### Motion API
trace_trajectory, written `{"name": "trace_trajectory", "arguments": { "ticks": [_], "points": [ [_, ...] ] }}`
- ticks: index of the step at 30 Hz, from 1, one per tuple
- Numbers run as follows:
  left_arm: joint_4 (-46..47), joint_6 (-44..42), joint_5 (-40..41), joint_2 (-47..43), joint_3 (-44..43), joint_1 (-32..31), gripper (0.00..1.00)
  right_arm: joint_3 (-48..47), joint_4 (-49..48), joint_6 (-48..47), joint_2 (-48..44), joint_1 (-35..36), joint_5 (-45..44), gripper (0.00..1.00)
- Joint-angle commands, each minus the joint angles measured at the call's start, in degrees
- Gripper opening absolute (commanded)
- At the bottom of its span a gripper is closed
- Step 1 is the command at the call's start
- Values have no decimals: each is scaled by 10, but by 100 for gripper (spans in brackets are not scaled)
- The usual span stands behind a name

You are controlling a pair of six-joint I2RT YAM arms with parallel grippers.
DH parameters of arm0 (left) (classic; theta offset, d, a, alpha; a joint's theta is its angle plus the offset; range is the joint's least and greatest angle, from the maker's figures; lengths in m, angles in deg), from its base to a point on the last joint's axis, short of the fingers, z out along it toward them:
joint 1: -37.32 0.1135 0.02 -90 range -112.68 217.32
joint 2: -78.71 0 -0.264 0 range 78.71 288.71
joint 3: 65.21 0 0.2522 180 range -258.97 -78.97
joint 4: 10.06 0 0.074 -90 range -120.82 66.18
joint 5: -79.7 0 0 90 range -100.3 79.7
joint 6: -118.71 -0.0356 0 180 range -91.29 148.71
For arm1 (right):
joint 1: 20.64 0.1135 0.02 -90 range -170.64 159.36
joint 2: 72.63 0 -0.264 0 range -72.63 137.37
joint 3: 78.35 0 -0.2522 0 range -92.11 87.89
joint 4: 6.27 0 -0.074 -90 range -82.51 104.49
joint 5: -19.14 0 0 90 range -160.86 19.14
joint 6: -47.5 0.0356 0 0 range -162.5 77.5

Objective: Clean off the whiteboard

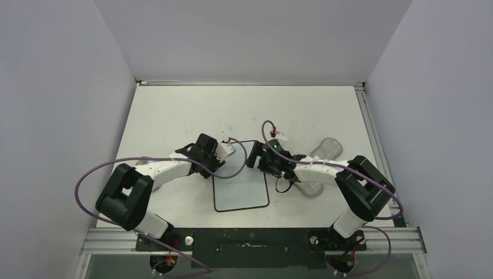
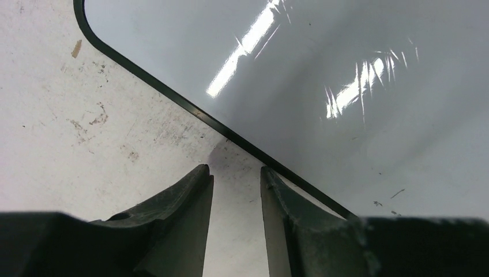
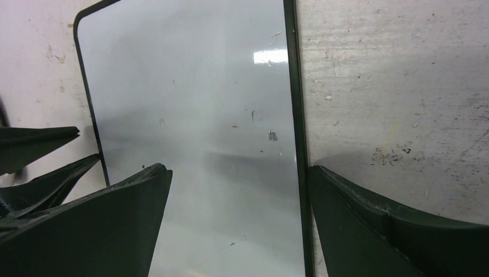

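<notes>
The whiteboard (image 1: 241,185) lies flat on the table between the two arms, white with a thin black rim. My left gripper (image 1: 225,151) is at its left edge. In the left wrist view the left gripper (image 2: 235,173) is open and empty, low over the bare table just outside the board's rim (image 2: 190,107). My right gripper (image 1: 256,158) is at the board's far right edge. In the right wrist view the right gripper (image 3: 239,170) is wide open and empty, with one finger over the board (image 3: 190,86) and one outside its rim. Small dark specks (image 3: 271,135) remain on the board.
A grey peanut-shaped lump (image 1: 327,147) lies on the table to the right of the board, partly hidden under my right arm. The white table (image 1: 174,116) is scuffed. Grey walls stand on three sides. The left gripper's fingers (image 3: 40,141) show at the left of the right wrist view.
</notes>
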Motion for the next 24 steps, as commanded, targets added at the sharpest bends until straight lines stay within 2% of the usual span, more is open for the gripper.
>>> {"name": "trace_trajectory", "arguments": {
  "ticks": [1,5,9,19,20,24],
  "points": [
    [15,-13,-40,19,19,2,33,12,-118,62,-2,3,89,91],
    [12,-7,-74,2,19,8,33,38,-251,104,-10,-1,170,96],
    [18,3,-125,-15,25,32,32,70,-377,149,-33,-1,210,99],
    [7,30,-171,-1,2,62,28,137,-612,239,-80,-3,226,83],
    [5,33,-173,1,-1,63,28,144,-633,246,-80,-3,223,82],
    [2,45,-180,3,-9,65,26,138,-601,238,-71,-1,228,81]
  ]
}}
